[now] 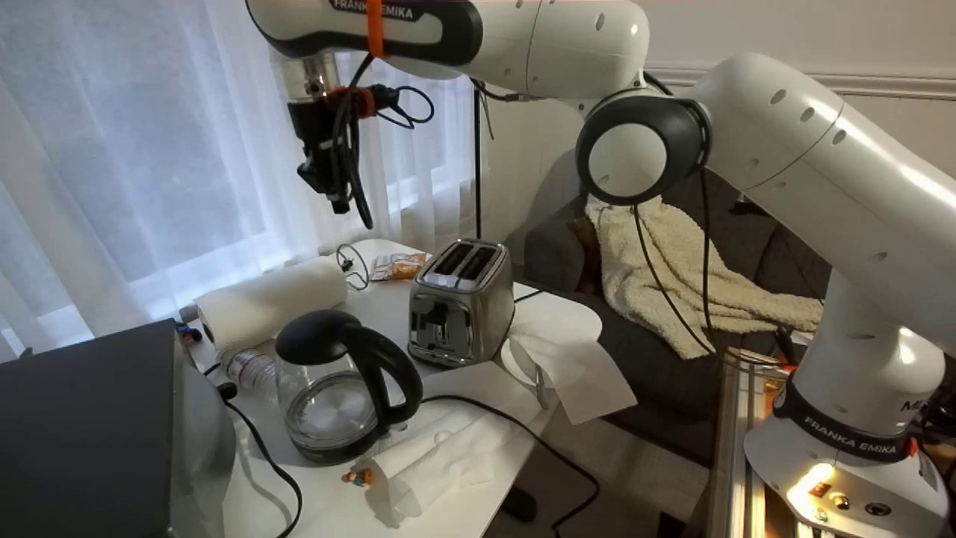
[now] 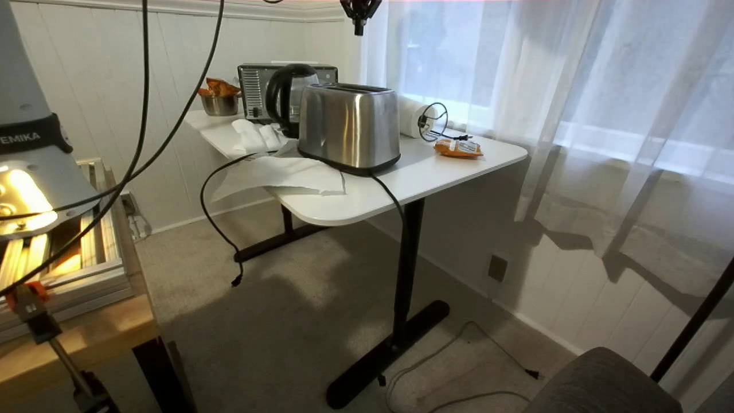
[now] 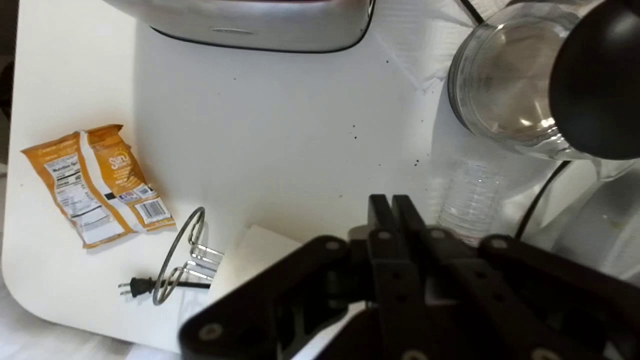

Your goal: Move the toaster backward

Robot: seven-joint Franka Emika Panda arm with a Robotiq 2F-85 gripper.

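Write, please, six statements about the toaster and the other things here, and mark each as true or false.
1. The toaster stands upright on the white table. True.
2. The tool is shut. True.
3. The tool touches the toaster. False: the tool hangs apart from it.
4. An orange packet and a glass kettle are on the white table. True.
5. The glass kettle lies on its side. False: it stands upright.
6. The orange packet leans against the toaster. False: it lies apart from it.

The glossy white arm [image 1: 844,172] has an orange strap [image 1: 375,30], black cables [image 2: 145,57] and black, screw-dotted fingers [image 3: 382,215].
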